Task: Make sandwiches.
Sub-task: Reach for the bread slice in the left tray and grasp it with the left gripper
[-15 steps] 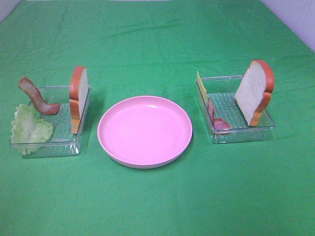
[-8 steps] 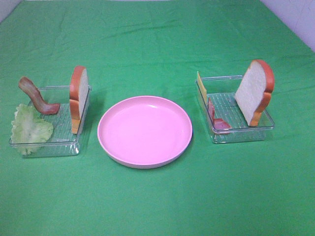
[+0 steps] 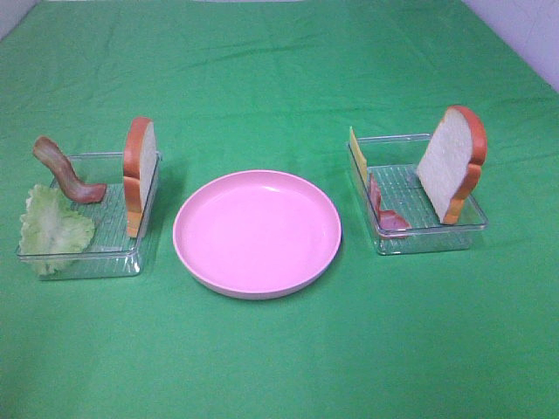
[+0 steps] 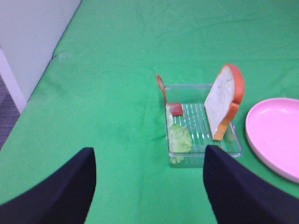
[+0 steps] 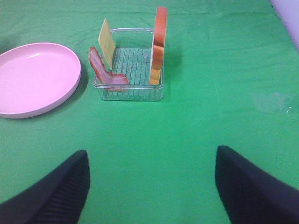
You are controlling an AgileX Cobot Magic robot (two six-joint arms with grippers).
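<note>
Since the plate [image 3: 256, 231] in the middle of the table [image 3: 262, 70] carries nothing, the sandwich work looks not yet begun. Every piece sits in a tray.

In the left tray [image 3: 79, 266] a bread slice [image 3: 140, 161] stands on edge against the wall nearest the plate. The bacon [image 3: 65, 170] leans up over the far outer corner, and the lettuce [image 3: 54, 227] lies at the near outer corner, spilling over the rim. In the right tray [image 3: 428, 243] the second slice [image 3: 450, 161] stands tilted at the outer side. The cheese [image 3: 355, 153] stands against the wall nearest the plate, with the ham [image 3: 384, 209] slumped just in front of it. Both trays are near the plate, not touching it.

The left pincer [image 4: 149, 154] has its fingers wide apart and holds nothing, well short of the left tray. The right pincer [image 5: 152, 154] is likewise spread and empty, well back from the right tray. Neither shows in the high view.

By my reading all is left to do: a slice laid flat on the plate, the fillings stacked on it, and the other slice on top.
</note>
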